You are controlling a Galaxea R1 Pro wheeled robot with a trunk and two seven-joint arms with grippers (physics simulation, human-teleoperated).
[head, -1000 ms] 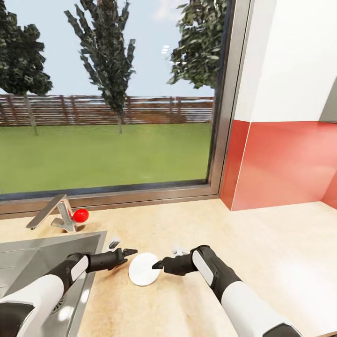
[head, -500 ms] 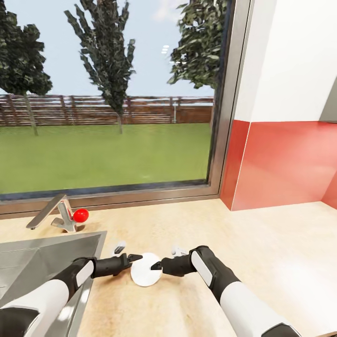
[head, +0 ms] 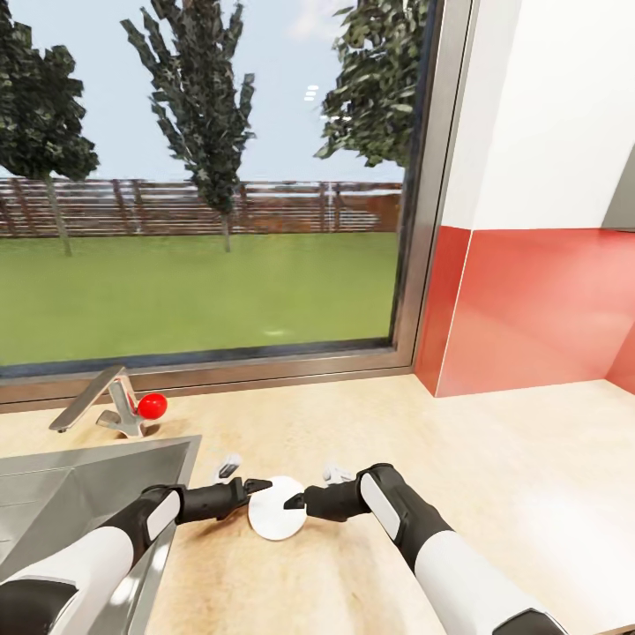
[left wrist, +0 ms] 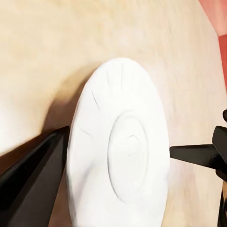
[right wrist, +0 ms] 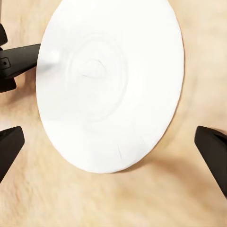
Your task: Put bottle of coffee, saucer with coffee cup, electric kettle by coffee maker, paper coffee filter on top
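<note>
Centrally, two black grippers meet from opposite sides at a small flat round white saucer (head: 277, 519) above the long light beige wood-grain kitchen countertop (head: 494, 459). The left gripper (head: 256, 486) reaches in from the sink side; one dark finger (left wrist: 33, 172) lies along the saucer's (left wrist: 118, 146) rim in the left wrist view, its partner is out of sight, and whether its jaws are apart or clamped cannot be told. The right gripper (head: 294, 503) comes from the other side, its tip at the saucer's rim. In the right wrist view its two fingertips (right wrist: 9, 149) stand wide apart, one past each side of the saucer (right wrist: 111, 85), neither touching it, and the left gripper's finger (right wrist: 21, 59) shows at the far rim.

Beside the left forearm an inset steel sink (head: 79, 485) is let into the countertop, with an angular steel tap (head: 97, 401) and a small red knob (head: 152, 406) behind it. Beyond the countertop a large window (head: 203, 176) looks onto grass, trees and a brown fence. A red splashback (head: 538, 309) under a white wall (head: 564, 106) closes the right corner.
</note>
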